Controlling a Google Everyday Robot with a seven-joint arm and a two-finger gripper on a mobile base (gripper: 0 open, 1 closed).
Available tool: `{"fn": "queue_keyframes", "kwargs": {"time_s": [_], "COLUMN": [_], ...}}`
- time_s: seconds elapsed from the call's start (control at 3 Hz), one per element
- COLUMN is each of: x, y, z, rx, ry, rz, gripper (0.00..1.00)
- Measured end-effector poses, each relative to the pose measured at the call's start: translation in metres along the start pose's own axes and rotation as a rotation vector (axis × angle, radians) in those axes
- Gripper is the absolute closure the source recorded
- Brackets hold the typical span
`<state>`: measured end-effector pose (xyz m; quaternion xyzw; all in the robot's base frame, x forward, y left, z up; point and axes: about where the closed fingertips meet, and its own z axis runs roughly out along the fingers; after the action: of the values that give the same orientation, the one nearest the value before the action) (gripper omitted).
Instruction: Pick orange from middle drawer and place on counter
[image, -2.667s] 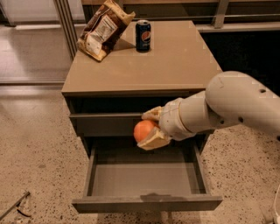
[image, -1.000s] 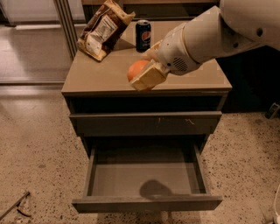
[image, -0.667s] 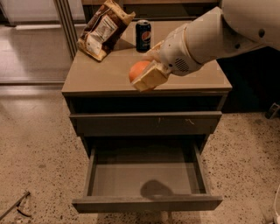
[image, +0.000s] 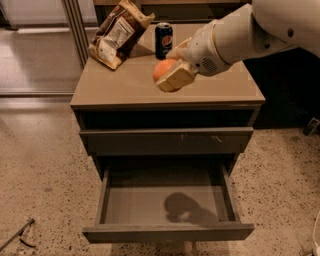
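Note:
My gripper is shut on the orange and holds it well above the middle of the tan counter. The pale fingers wrap the fruit from the right and below. The white arm reaches in from the upper right. Below, the middle drawer is pulled out, and only the arm's shadow lies on its grey floor. The drawer above it, with pale scratch marks on its front, is closed.
A brown chip bag lies at the counter's back left. A dark soda can stands at the back middle, just behind the gripper. Speckled floor surrounds the cabinet. A glass partition stands at the left rear.
The gripper has lifted the orange from in front of the open drawer up over the counter. In the last second it shifted only slightly over the top.

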<state>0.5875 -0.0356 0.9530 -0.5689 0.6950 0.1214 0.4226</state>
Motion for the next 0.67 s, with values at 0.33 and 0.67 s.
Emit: {"fn": "queue_keyframes", "kwargs": {"time_s": [0.33,0.67], "x": [0.009,0.022], "y": [-0.046,-0.088], "z": [0.015,0.034], "rx": [0.035,0.049], "ry": [-0.021,-0.037], "rz": [-0.019,-0.032], "gripper": [1.0,1.0]}}
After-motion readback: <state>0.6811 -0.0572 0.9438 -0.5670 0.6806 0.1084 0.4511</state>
